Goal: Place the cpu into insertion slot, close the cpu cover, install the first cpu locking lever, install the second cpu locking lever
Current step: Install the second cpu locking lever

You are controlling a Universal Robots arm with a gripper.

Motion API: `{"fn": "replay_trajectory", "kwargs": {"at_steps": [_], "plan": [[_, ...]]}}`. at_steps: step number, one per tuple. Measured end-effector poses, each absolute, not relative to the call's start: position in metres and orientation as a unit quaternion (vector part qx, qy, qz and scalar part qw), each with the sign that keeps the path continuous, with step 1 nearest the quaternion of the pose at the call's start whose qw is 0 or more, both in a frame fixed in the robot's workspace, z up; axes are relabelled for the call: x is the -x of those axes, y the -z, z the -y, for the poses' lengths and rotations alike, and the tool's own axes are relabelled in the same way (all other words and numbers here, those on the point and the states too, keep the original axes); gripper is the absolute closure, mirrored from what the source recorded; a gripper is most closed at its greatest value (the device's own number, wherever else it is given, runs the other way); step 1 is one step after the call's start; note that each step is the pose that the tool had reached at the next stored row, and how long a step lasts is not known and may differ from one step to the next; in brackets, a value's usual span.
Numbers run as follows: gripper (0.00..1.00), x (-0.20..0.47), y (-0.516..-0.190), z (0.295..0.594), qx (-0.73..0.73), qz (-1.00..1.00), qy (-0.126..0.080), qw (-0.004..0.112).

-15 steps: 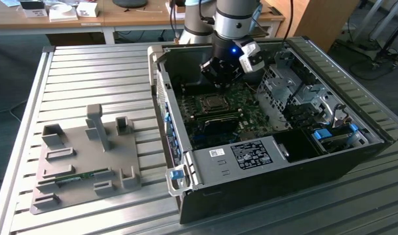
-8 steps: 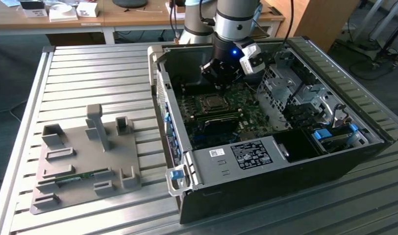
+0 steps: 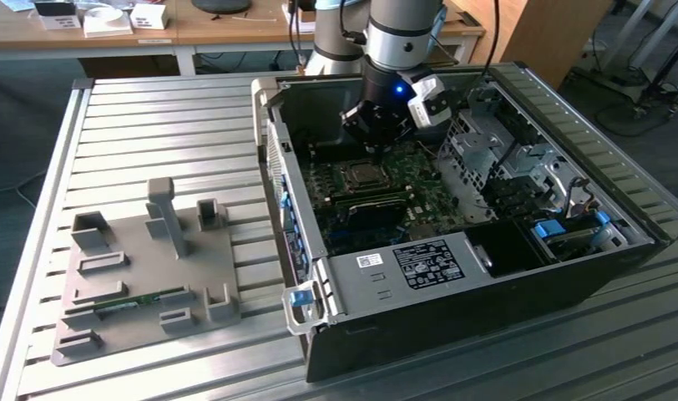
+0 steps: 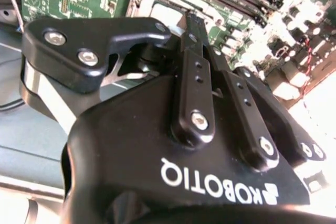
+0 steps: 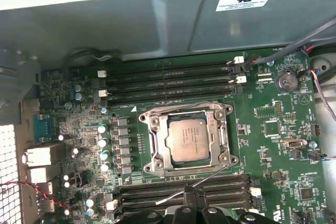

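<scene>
One gripper (image 5: pixel 193 196) hangs low over the motherboard (image 5: pixel 273 129) inside the computer case (image 3: pixel 451 334), fingers (image 4: pixel 195 72) pressed together with nothing seen pinched, tips just beside a thin locking lever (image 5: pixel 212 175) slanting past the socket. The cpu (image 5: pixel 190 139) sits in the insertion slot (image 5: pixel 185 170) with the cpu cover (image 5: pixel 157 145) down around it. White printed stickers sit on the case wall (image 5: pixel 244 1) and the inner cover plate (image 3: pixel 428 261); white lettering runs across the gripper body (image 4: pixel 210 182).
</scene>
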State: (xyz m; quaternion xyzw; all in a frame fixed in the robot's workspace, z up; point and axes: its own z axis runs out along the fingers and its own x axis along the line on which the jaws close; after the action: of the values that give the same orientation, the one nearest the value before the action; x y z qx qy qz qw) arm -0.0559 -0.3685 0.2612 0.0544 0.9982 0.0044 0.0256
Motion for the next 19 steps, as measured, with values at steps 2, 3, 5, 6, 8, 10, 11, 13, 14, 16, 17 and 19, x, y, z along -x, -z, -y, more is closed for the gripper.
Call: {"fn": "replay_trajectory", "kwargs": {"at_steps": [2, 3, 5, 6, 8, 10, 11, 13, 14, 16, 17, 19], "plan": [[0.89, 0.0559, -0.2611, 0.3685, -0.054, -0.998, -0.004, 0.026], [0.89, 0.0558, -0.2611, 0.3685, -0.054, -0.998, -0.004, 0.025], [0.89, 0.0559, -0.2610, 0.3686, -0.054, -0.998, -0.005, 0.025], [0.89, 0.0559, -0.2610, 0.3686, -0.054, -0.998, -0.004, 0.025], [0.89, 0.0560, -0.2607, 0.3693, -0.054, -0.998, -0.004, 0.026], [0.89, 0.0561, -0.2604, 0.3698, -0.054, -0.998, -0.004, 0.025], [0.89, 0.0562, -0.2601, 0.3700, -0.054, -0.998, -0.004, 0.026], [0.89, 0.0571, -0.2595, 0.3702, -0.054, -0.998, -0.004, 0.025], [0.89, 0.0578, -0.2589, 0.3701, -0.054, -0.998, -0.004, 0.025], [0.89, 0.0590, -0.2577, 0.3702, -0.054, -0.998, -0.002, 0.026], [0.89, 0.0597, -0.2570, 0.3701, -0.054, -0.998, -0.002, 0.026], [0.89, 0.0609, -0.2552, 0.3702, -0.054, -0.998, -0.001, 0.026]]}}
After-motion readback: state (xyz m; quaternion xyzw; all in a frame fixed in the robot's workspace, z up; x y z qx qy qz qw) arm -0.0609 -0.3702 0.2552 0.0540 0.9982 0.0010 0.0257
